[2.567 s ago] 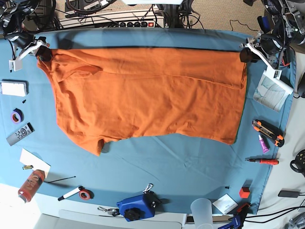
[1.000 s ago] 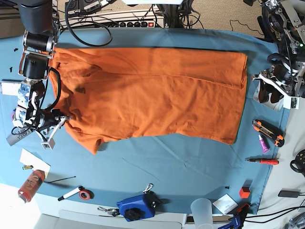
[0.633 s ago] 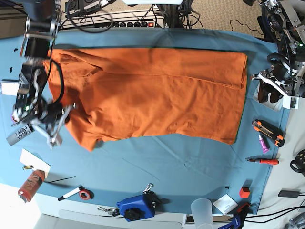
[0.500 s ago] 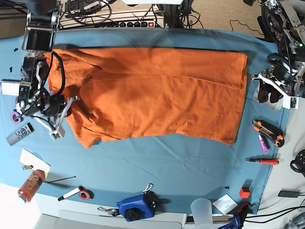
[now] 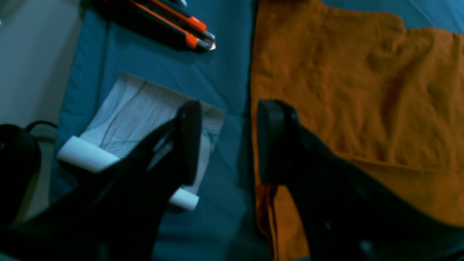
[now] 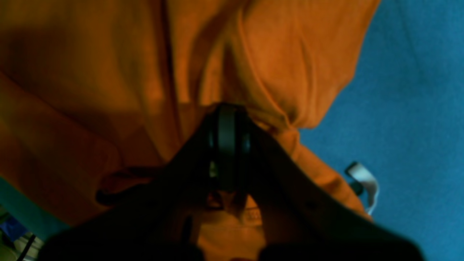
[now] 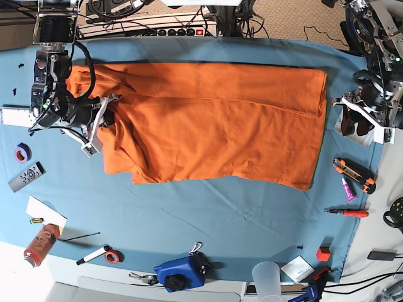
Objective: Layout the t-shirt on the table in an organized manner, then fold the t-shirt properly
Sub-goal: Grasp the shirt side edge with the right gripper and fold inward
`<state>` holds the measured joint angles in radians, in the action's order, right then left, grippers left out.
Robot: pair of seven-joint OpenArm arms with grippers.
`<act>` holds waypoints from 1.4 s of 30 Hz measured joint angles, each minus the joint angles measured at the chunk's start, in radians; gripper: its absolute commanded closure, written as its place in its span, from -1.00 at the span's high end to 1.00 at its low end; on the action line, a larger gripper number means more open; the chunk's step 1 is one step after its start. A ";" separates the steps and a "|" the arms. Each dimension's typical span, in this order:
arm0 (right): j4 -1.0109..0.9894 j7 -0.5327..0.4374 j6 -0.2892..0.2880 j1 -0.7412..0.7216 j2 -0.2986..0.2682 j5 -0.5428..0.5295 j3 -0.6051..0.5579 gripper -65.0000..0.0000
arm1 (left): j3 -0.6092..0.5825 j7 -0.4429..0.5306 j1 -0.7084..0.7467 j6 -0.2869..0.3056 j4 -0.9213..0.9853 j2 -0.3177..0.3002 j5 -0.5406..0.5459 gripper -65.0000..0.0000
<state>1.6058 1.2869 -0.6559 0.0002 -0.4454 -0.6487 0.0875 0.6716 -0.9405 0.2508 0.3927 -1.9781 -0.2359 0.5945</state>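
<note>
Two arms flank our wide table draped in a slightly wrinkled blue-teal cloth (image 7: 208, 220), and the large bright-orange short-sleeved cloth t-shirt (image 7: 214, 126) lies spread across its far half, long edge running side to side. In the base view we see its right edge fairly straight, near the table's right side, while its left end is bunched and folded inward.

Our right gripper (image 6: 227, 145) sits at that bunched end; in the base view it shows at the shirt's left edge (image 7: 101, 123). Its jaws are pressed together with orange fabric pinched between them, and the wrist view shows folds of cloth gathering toward the closed tips, with bare blue cover off to one side. A small white object (image 6: 362, 179) lies on the blue cloth just past the shirt's edge; we cannot tell what it is.

Our left gripper (image 5: 226, 141) hangs off the shirt's opposite end, jaws standing apart and empty. One finger is over the orange cloth's edge, the other over a white sheet of paper with a faint line pattern (image 5: 145, 116). An orange-and-black utility knife (image 5: 170, 23) lies on the blue cover beyond it, near the shirt's edge but apart from it.
</note>
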 measured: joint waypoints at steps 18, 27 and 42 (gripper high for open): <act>0.000 -0.023 0.012 -0.137 0.028 -0.055 0.201 -0.30 | 0.000 0.000 0.000 0.000 0.000 0.000 0.000 -0.20; -0.095 -0.175 0.161 -0.188 0.096 0.177 0.196 -0.30 | 0.000 0.000 0.000 0.000 0.000 0.000 0.010 -0.20; -0.539 -0.215 0.088 -0.356 0.191 0.145 0.201 -0.50 | 0.000 0.000 0.000 0.000 0.000 0.000 0.046 -0.20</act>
<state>1.0668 1.0718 -0.5682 -0.3553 -0.2546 -0.5034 0.2890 0.6716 -0.9405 0.2512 0.3931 -1.9781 -0.2356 0.6403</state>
